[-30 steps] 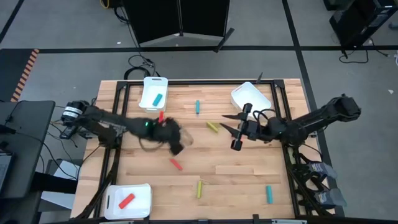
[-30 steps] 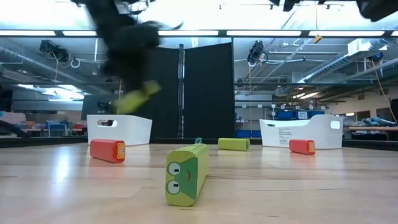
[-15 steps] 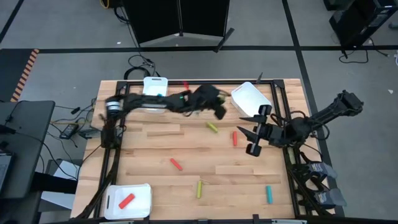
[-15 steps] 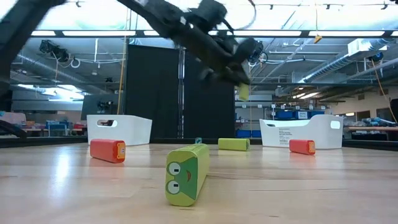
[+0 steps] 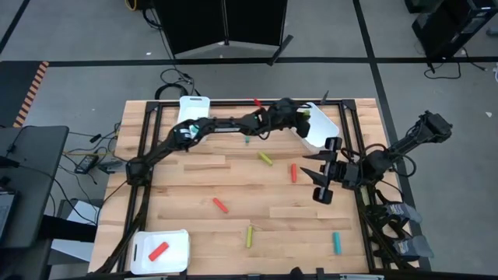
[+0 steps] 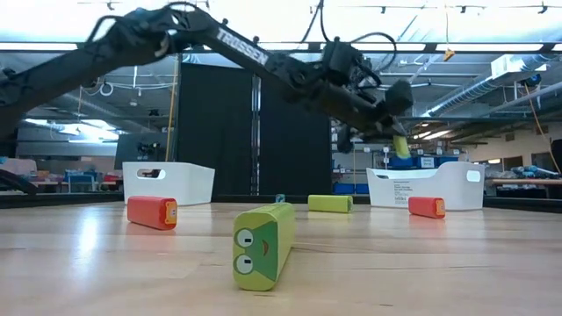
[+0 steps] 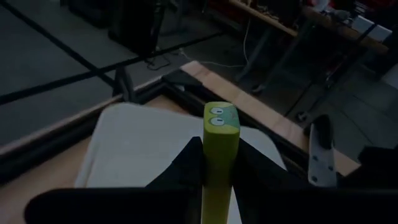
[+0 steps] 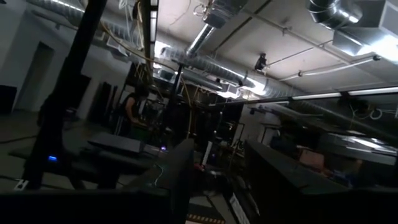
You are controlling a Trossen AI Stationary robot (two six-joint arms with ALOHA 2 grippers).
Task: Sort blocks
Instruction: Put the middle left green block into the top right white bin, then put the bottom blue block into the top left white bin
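Note:
My left arm reaches across to the table's far right, and its gripper (image 5: 302, 117) is shut on a yellow-green block (image 7: 219, 134) above the far right white tray (image 5: 317, 128). In the low view this block (image 6: 401, 145) hangs in the air over the tray (image 6: 439, 186). My right gripper (image 5: 320, 171) hovers open at the table's right side, touching nothing. More blocks lie flat on the table: yellow-green (image 5: 266, 159), red (image 5: 293, 172), red (image 5: 221, 204), yellow-green (image 5: 250, 236) and teal (image 5: 337, 243). My left gripper pinches the yellow-green block between its two fingers (image 7: 186, 165), with the block lying along them. Its end painted with eyes (image 7: 219, 118) sticks out past the fingertips. The fingers slant downward toward the table's right. The block is lifted clear above the tray.
A white tray at the near left corner (image 5: 159, 250) holds a red block (image 5: 158, 250). Another white tray (image 5: 193, 109) stands at the far left, partly under my left arm. The arm itself spans the far half of the table. A black frame borders the table's edges.
My left arm has swung fast from the table's left middle toward the far right, carrying the yellow-green block through the air until it is over the far right tray. My right gripper has drawn back toward the right and near edges, uncovering a red block on the table.

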